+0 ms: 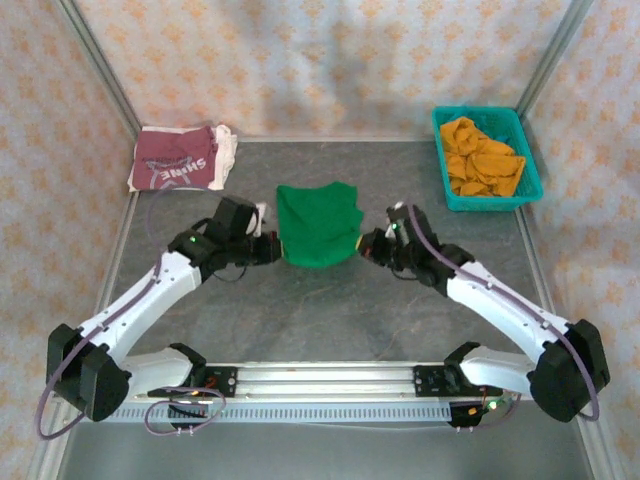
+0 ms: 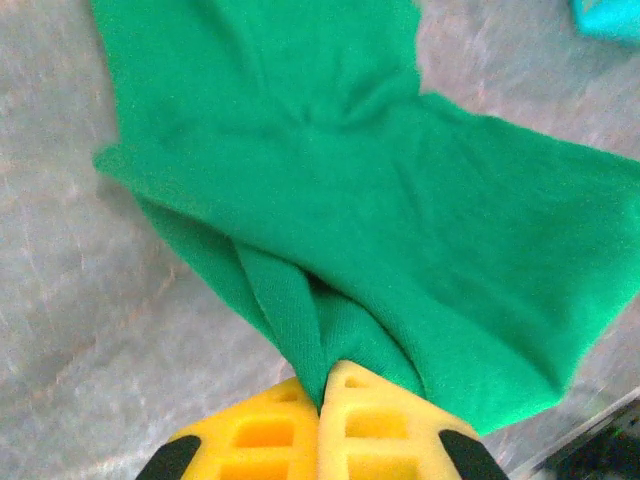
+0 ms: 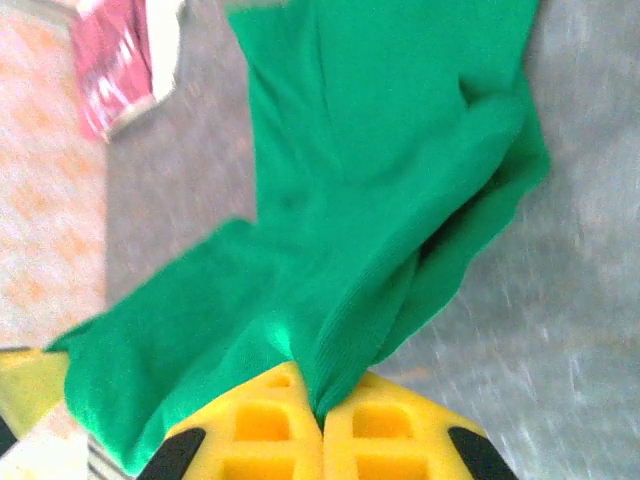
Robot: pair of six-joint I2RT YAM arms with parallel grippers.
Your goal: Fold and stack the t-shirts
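The bright green t-shirt (image 1: 317, 224) hangs stretched between both grippers over the middle of the grey table. My left gripper (image 1: 272, 246) is shut on its left edge; in the left wrist view the cloth (image 2: 340, 190) bunches into the yellow fingers (image 2: 322, 400). My right gripper (image 1: 366, 244) is shut on the right edge, where the green cloth (image 3: 370, 200) runs into its yellow fingers (image 3: 322, 410). The maroon t-shirt (image 1: 178, 160) with white lettering lies folded at the far left corner, and it is a blurred red patch (image 3: 115, 60) in the right wrist view.
A teal mesh basket (image 1: 486, 158) with orange cloth (image 1: 480, 160) stands at the back right. Patterned walls close in the table on three sides. The arms' base rail (image 1: 320, 385) runs along the near edge.
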